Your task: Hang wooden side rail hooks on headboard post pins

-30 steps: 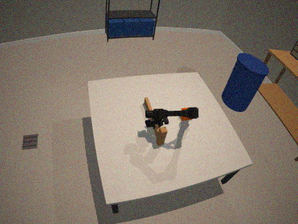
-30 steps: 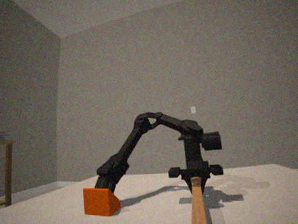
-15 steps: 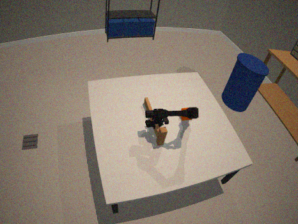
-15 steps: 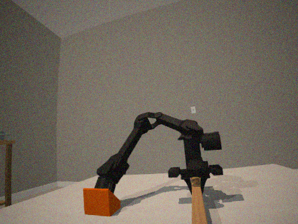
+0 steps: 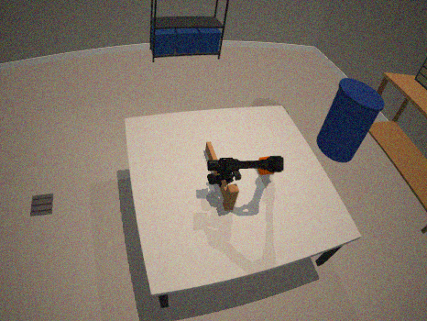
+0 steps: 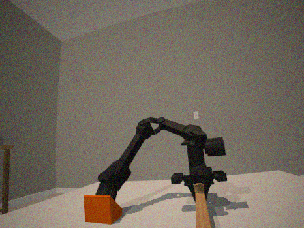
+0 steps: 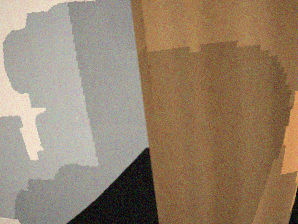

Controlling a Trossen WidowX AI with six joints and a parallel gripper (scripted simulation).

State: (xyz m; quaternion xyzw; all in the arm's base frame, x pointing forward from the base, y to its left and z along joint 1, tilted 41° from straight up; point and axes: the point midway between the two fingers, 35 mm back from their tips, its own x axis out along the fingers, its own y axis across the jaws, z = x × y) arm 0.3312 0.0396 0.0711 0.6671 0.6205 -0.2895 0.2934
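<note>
The wooden rail (image 5: 211,151) (image 6: 203,210) runs under my gripper toward the headboard post (image 5: 230,200), a short upright wooden block in the top view. My gripper (image 5: 222,177) (image 6: 199,193) points down and is shut on the rail, one finger on each side, close to the post. In the wrist view the rail's wood (image 7: 210,110) fills the right side, with a black finger at the lower left. The post does not show in the exterior view. The hooks, the slot and its pins are hidden or too small to see. I cannot tell whether the rail's far end touches the table.
The white table (image 5: 174,248) carries everything. An orange block (image 5: 263,171) (image 6: 98,210) stands by the arm's base. Off the table are a blue barrel (image 5: 350,121), a shelf rack (image 5: 188,23) with a blue bin, and a wooden bench (image 5: 399,151).
</note>
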